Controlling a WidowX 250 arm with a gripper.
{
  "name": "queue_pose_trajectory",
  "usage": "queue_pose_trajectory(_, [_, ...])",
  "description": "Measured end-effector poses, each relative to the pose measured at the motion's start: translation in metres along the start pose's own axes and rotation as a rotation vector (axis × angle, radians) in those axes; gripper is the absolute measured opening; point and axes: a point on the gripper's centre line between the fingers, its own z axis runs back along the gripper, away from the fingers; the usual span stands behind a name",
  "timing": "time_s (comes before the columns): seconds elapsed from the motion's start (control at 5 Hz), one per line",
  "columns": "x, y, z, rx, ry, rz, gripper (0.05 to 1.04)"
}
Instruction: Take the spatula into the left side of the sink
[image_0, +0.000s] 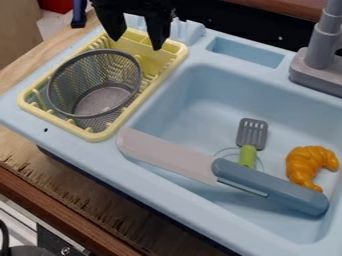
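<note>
Gripper (137, 44) hangs over yel. rack (97, 135), fingers down & apart.

A brown wooden surface (83, 202) (rather ragged along its edge at lower left) carries the light blue sink unit (103, 157), reaching the lower right

Spatula (252, 134), croissant (304, 165) in sink (200, 92)

Sink (207, 90) looks smooth plastic, soft sheen. Drying rack (127, 120), left: plastic, slight shine. Basket (107, 97) inside it: metal mesh, dull. Faucet (321, 56), far right: matt plastic, I'd say. Spatula (248, 156): smooth plastic. Toy knife (267, 184): smooth plastic. Croissant (303, 165), right: glossy, plastic-looking. Near left, rough, splintery wood (87, 205).
</note>
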Motion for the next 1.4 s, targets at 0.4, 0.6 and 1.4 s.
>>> queue_pose_trajectory(0.4, [-0.012, -0.018, -0.008, -0.004, 0.08, 0.046, 0.999])
queue_pose_trajectory(0.6, [-0.017, -0.038, -0.001, 0.007, 0.065, 0.064, 0.999])
queue_pose_trajectory(1.4, [-0.043, -0.112, -0.015, -0.014, 0.215, 0.21, 0.999])
